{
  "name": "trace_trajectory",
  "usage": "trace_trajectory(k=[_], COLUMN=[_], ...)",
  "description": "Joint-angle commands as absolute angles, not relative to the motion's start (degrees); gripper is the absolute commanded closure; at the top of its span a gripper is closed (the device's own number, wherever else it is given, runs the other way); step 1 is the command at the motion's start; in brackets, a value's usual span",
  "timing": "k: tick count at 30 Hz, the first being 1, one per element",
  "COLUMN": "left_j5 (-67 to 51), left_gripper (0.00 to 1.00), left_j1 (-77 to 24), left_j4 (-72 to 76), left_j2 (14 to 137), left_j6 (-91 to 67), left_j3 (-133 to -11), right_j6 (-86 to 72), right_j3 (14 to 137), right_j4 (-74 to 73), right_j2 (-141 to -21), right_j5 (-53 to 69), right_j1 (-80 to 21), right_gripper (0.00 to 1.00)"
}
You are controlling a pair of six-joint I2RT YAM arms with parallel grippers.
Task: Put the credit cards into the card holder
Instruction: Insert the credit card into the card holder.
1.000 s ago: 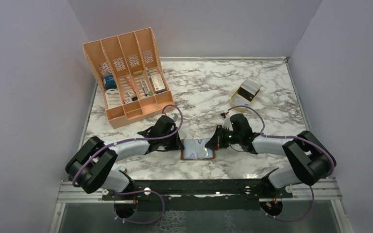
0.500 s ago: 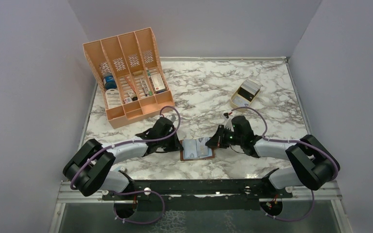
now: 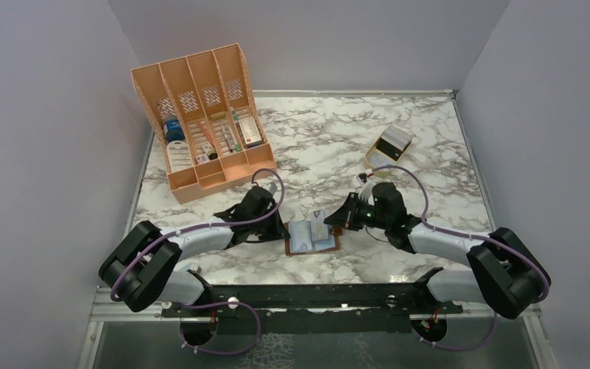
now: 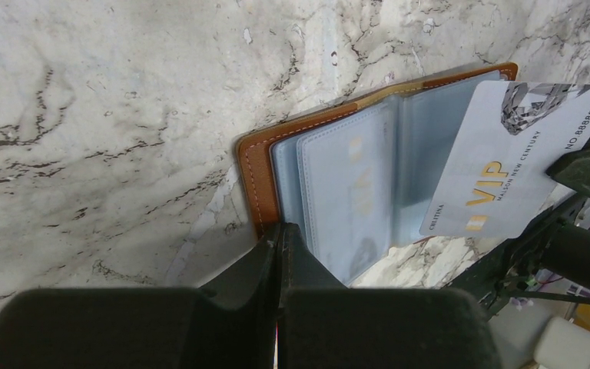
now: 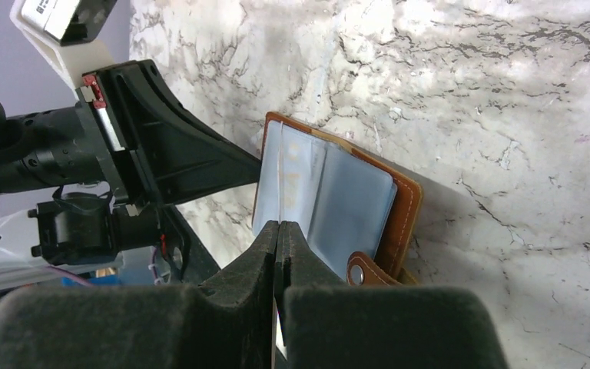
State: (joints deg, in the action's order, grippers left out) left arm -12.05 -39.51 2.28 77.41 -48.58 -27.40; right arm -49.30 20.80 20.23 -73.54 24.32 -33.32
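Currently the right gripper (image 5: pixel 278 231) is clamping one white credit card (image 4: pixel 499 169), tilted over the right half of the open card holder (image 4: pixel 252 169) lying on the tabletop (image 3: pixel 315 138), while the left gripper (image 4: pixel 280 231), fully closed, is pressing at the holder's left edge. Likely risk: the card's corner is missing a clear sleeve's (image 4: pixel 346 192) mouth and skating across the plastic, or its push is dragging the holder from under that light pin.
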Motion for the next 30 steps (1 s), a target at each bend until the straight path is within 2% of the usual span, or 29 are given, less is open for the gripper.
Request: trace_trajectory(k=[1,21,30], left_j5=[-11.9,-12.4,-12.0], left_gripper=[1.00,1.00,1.00], left_j1=[-39.9,-40.2,-40.2], left_j4=[0.7,2.2,0.5], left_j2=[76.2,75.3,75.2], left_j6=[-50.2,-51.8,-52.0], left_j3=[-25.8,-23.9,-25.0], right_j6=[-49.9,-53.9,-54.8], right_j3=[21.0,17.7,18.7], right_j4=[20.6,33.2,29.9], right_j2=[-73.0,-83.6,-81.4], right_j5=[22.0,23.2,22.9], right_j1=[-33.7,-34.5,-34.9], right_gripper=[0.99,0.99,0.99])
